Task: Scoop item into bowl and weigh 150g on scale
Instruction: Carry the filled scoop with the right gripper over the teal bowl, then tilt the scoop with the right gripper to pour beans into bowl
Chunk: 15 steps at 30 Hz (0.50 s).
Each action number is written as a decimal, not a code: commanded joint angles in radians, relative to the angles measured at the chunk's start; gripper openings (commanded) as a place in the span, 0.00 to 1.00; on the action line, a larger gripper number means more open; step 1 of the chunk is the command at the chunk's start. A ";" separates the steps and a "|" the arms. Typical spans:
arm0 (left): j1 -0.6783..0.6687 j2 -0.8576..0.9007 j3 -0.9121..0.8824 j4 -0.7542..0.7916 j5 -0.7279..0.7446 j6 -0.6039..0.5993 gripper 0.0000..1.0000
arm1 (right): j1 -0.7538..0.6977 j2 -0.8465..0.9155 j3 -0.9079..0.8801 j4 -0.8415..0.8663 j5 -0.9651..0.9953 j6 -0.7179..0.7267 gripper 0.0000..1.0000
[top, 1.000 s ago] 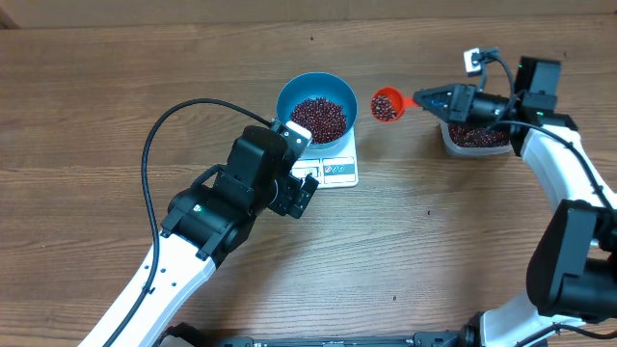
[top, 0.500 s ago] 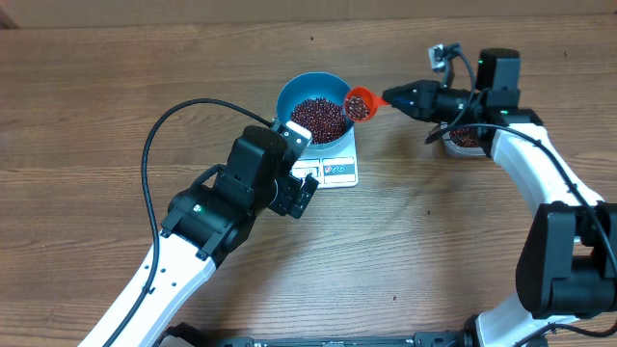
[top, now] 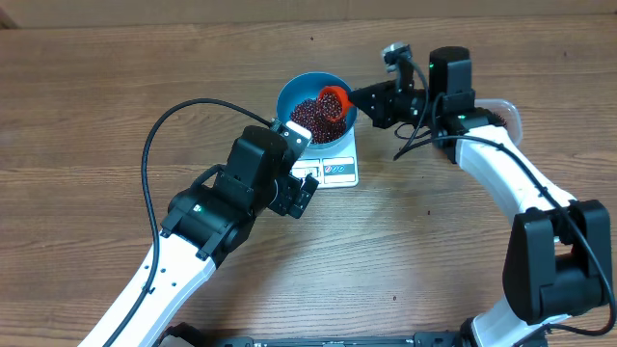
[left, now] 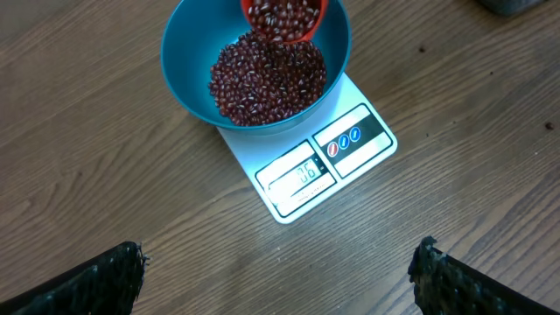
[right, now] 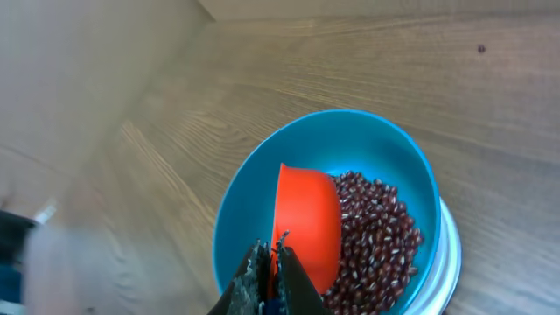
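Overshoot is my worry: overhead, my right gripper (top: 359,99), clamped on the orange scoop (top: 333,98), tips it over the blue bowl (top: 286,96) on the scale (top: 337,172) near the table's (top: 463,251) far edge; dumping all the beans (top: 310,118) could pass the target. My left gripper (top: 301,196) gapes empty near the scale. Left wrist: display (left: 302,173) digits unreadable, no brand. Right wrist: scoop low inside the rim; a nudge could shift the bowl

- Soft, even light falls from above on the wooden bench (top: 96,116); the shadows under the arms are faint.
- The overhead view is sharp, without glare.
- The left wrist view is crisp on the scale (left: 315,166) (its digits are hard to read); the left claw (left: 278,280) looks grainy.
- In the right wrist view the left side is smeared, while the bowl (right: 350,140) is in focus.
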 commanded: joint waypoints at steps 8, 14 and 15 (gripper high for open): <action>0.004 -0.009 -0.003 0.004 0.012 -0.013 1.00 | 0.015 -0.025 -0.002 0.006 0.084 -0.260 0.04; 0.004 -0.009 -0.003 0.004 0.012 -0.013 1.00 | 0.015 -0.025 -0.002 0.007 0.084 -0.310 0.04; 0.004 -0.009 -0.003 0.004 0.012 -0.013 1.00 | 0.015 -0.025 -0.002 0.007 0.084 -0.314 0.04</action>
